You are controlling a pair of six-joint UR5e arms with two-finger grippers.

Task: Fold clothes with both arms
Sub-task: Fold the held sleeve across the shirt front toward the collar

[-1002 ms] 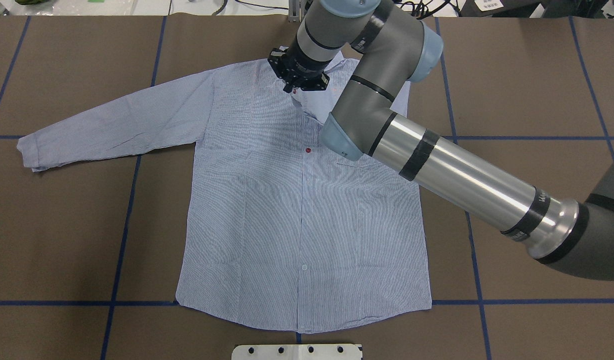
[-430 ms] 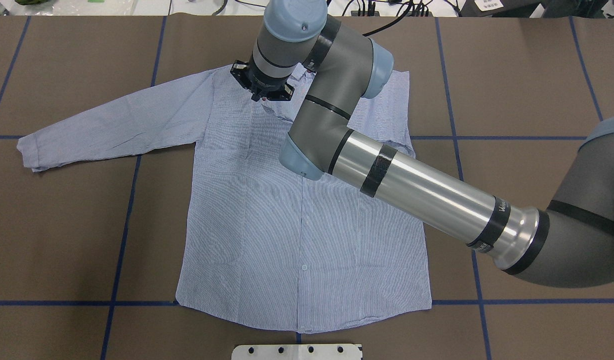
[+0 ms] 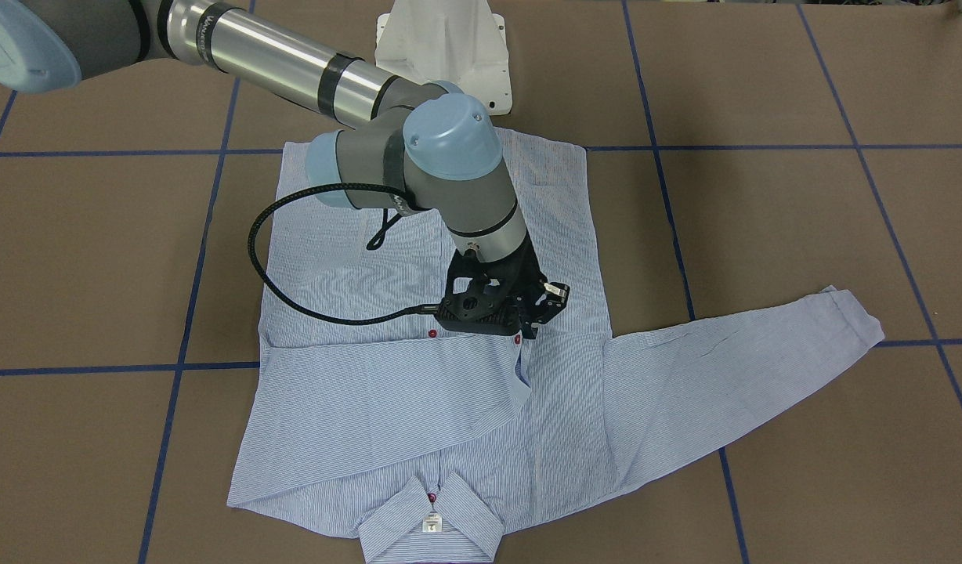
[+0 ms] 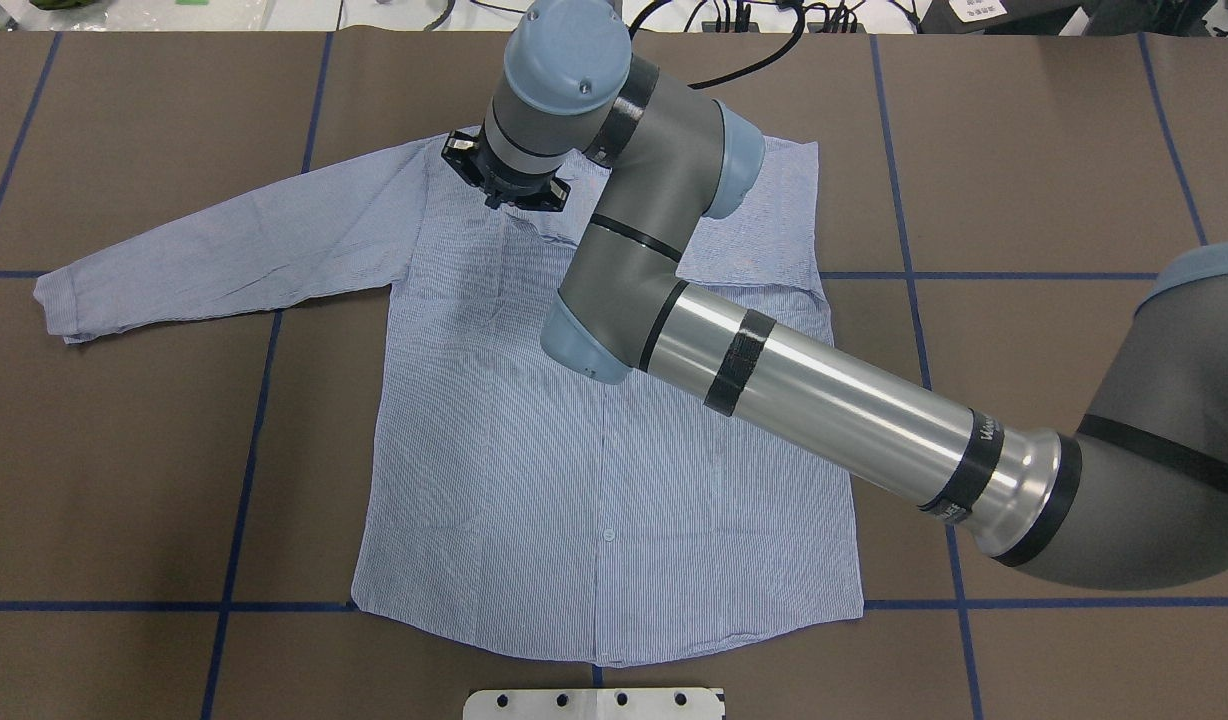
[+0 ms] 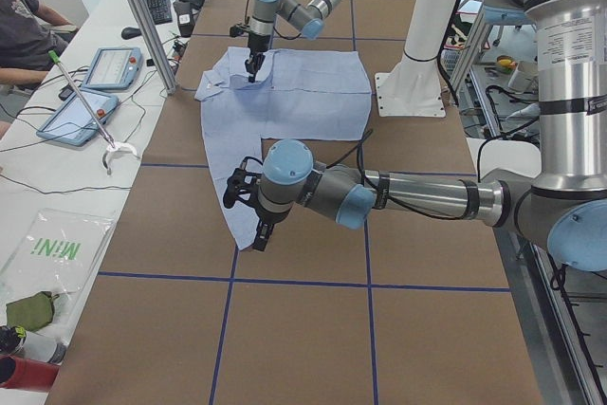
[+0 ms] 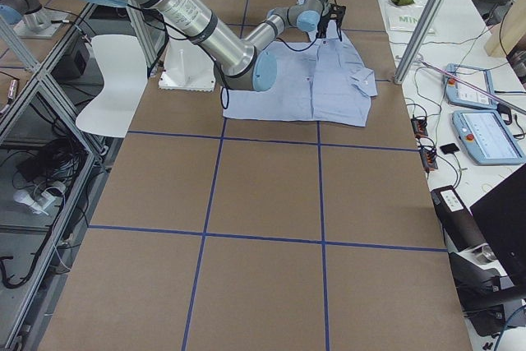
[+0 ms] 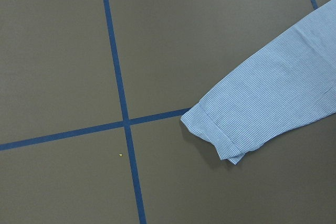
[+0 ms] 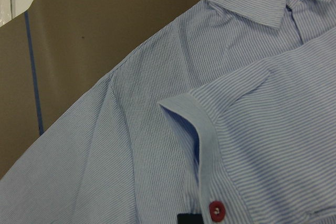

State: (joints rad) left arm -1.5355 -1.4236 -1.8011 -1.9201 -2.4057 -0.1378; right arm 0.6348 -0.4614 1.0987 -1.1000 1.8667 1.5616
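Note:
The light blue striped shirt [image 4: 594,480] lies flat, front up, on the brown table [image 4: 1024,150], collar [image 3: 430,521] away from the robot. Its right sleeve is folded across the chest. My right gripper [image 3: 524,333] reaches over the shirt and is shut on that sleeve's cuff [image 8: 210,145] beside a red button [image 8: 215,211]. It also shows in the overhead view [image 4: 509,200]. The other sleeve stretches out sideways, its cuff [image 7: 220,129] flat on the table. My left gripper [image 5: 254,230] hovers over that cuff. I cannot tell whether it is open or shut.
The white pedestal base [image 3: 442,47] stands at the shirt's hem side. Blue tape lines [image 4: 244,470] cross the table. In the exterior left view a side desk holds tablets [image 5: 104,68] behind an aluminium post [image 5: 142,16], and a person [image 5: 24,26] sits there.
My right gripper has moved leftward in the overhead view across the upper chest, taking the cuff with it. The folded sleeve now lies further over the shirt front.

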